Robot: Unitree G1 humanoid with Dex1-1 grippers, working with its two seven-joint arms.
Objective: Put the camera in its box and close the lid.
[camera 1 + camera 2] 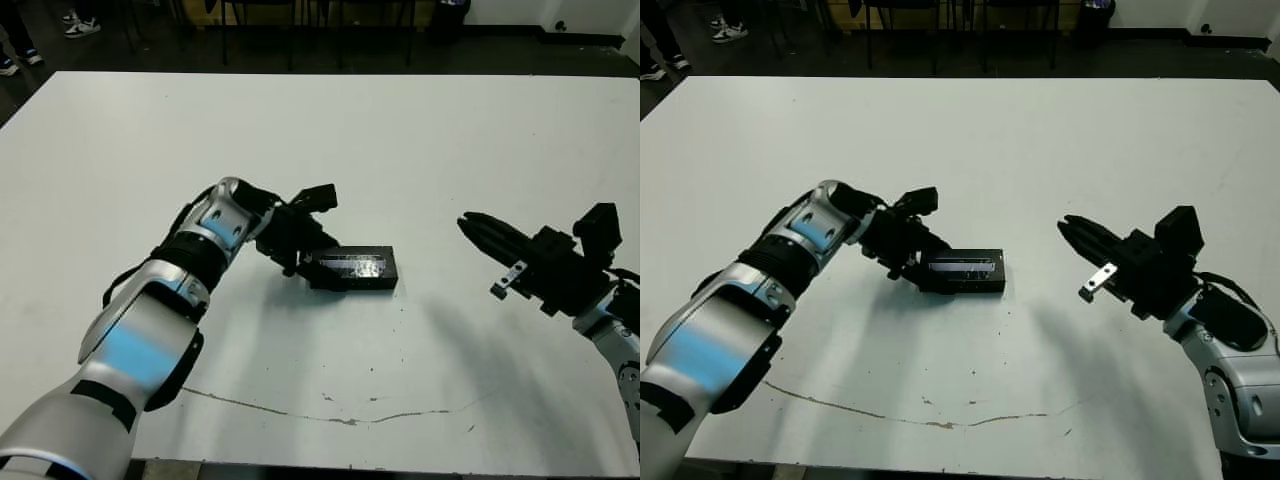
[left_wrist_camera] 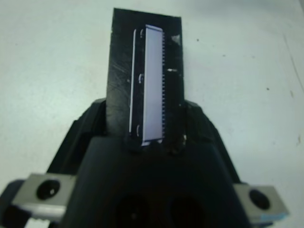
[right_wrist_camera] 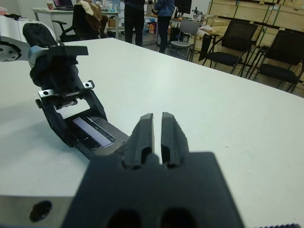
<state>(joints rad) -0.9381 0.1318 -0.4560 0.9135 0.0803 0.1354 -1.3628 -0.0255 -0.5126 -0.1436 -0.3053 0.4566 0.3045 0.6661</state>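
Note:
The lid (image 1: 355, 266), flat and black with a silvery label, lies on top of its box (image 1: 362, 284) at the middle of the white table. Only the box's black side wall shows. The camera is hidden. My left gripper (image 1: 312, 268) is shut on the lid's left end, one finger on each long side, as the left wrist view shows (image 2: 147, 111). My right gripper (image 1: 468, 224) hovers apart to the right of the box, pointing at it, shut with nothing between its fingers (image 3: 145, 130).
A thin brown scratch (image 1: 330, 418) runs along the table (image 1: 400, 140) near its front edge. Beyond the far edge stand black chairs (image 3: 228, 42) and people (image 3: 135, 19), well away from the arms.

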